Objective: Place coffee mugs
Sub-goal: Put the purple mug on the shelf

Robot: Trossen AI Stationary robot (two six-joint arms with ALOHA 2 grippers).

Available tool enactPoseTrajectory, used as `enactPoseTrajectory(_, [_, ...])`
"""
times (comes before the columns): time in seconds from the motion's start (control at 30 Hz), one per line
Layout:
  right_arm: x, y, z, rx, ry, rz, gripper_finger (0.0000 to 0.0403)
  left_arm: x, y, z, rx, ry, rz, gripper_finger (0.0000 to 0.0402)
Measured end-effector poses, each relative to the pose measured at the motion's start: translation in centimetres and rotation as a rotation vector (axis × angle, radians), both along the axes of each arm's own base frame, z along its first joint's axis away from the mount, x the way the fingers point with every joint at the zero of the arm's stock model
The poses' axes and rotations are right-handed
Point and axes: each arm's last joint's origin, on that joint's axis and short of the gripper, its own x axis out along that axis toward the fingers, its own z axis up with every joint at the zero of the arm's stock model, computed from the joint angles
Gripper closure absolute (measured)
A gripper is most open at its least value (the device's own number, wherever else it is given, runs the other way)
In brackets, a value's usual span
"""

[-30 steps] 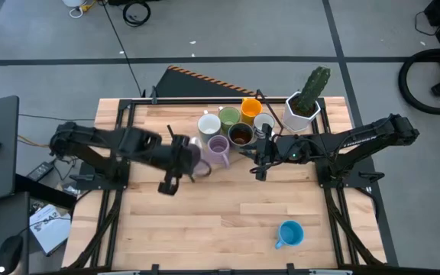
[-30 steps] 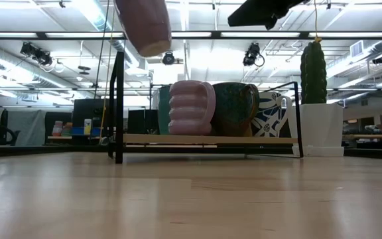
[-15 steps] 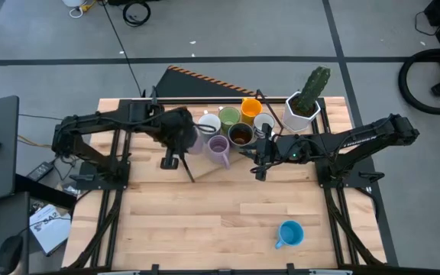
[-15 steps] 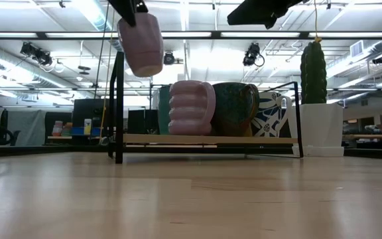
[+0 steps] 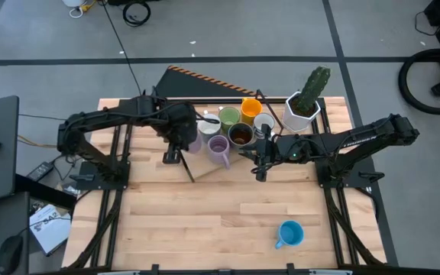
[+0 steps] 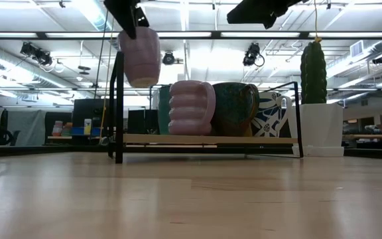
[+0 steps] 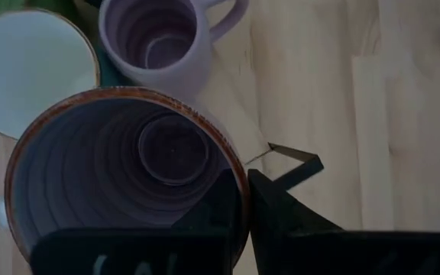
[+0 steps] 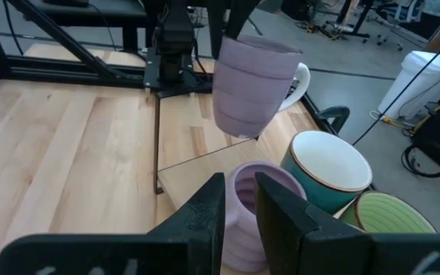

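My left gripper [image 5: 183,139] holds a ribbed lilac mug [image 6: 140,56] in the air over the left end of the tray. Several mugs stand upright on the tray: white [image 5: 208,122], green [image 5: 229,117], orange [image 5: 250,107], dark brown [image 5: 241,135], lilac [image 5: 218,150] and a white-grey one [image 5: 264,122]. A blue mug [image 5: 289,233] stands alone on the table near the right front. My right gripper [image 5: 259,169] hovers by the tray's near right side, open by a narrow gap and holding nothing. My left gripper [image 7: 247,187] pinches the lilac mug's rim [image 7: 240,177], with one finger [image 7: 216,206] inside the cup and the other finger [image 7: 277,210] outside its wall. The fingers come from above, pointing down. The mug hangs upright below them, lifted clear of the tray.
The tray [image 6: 204,139] is a wooden board inside a black wire frame at the table's far middle. A white faceted pot with a cactus [image 5: 304,103] stands at its right end. Bare wood lies across the table's near half, left of the blue mug.
My left gripper has carried the lilac mug toward the table's far edge, to the tray's left end, and a little downward. The mug hung tilted a second ago and now hangs upright. The right arm has kept still.
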Motion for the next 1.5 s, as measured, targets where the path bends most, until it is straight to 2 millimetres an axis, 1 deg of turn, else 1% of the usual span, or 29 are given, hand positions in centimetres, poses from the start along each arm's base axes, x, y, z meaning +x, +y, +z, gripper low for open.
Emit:
enactPoseTrajectory(0.1, [0.0, 0.0, 0.0, 0.000, 0.000, 0.000, 0.0325, 0.3, 0.3, -0.2, 0.003, 0.000, 0.003, 0.0379])
enactPoseTrajectory(0.33, [0.0, 0.0, 0.0, 0.003, 0.001, -0.001, 0.0325, 0.6, 1.4, -1.3, -0.013, 0.069, 0.040, 0.0379])
enactPoseTrajectory(0.47, [0.0, 0.0, 0.0, 0.003, 0.002, -0.001, 0.0325, 1.1, 2.0, -1.6, -0.010, 0.062, 0.052, 0.0379])
enactPoseTrajectory(0.73, [0.0, 0.0, -0.1, 0.003, 0.006, 0.000, 0.0325, 1.0, 3.1, -2.1, -0.031, 0.094, 0.104, 0.0379])
enactPoseTrajectory(1.0, [0.0, 0.1, -0.1, 0.009, 0.004, 0.002, 0.0325, 1.9, 3.7, -3.1, -0.056, 0.105, 0.129, 0.0379])
enactPoseTrajectory(1.1, [0.0, 0.1, 0.0, 0.015, 0.002, 0.014, 0.0325, 2.3, 3.9, -4.1, -0.063, 0.120, 0.136, 0.0379])
enactPoseTrajectory(1.3, [0.0, 0.1, -0.1, 0.016, 0.004, 0.019, 0.0325, 2.0, 4.0, -6.9, -0.081, 0.185, 0.145, 0.0379])
enactPoseTrajectory(1.4, [0.0, 0.2, 0.0, 0.015, 0.002, 0.020, 0.0325, 1.9, 4.1, -7.7, -0.084, 0.200, 0.151, 0.0379])
enactPoseTrajectory(1.5, [0.0, 0.2, 0.0, 0.015, -0.001, 0.019, 0.0325, 2.3, 4.2, -8.0, -0.072, 0.152, 0.149, 0.0379])
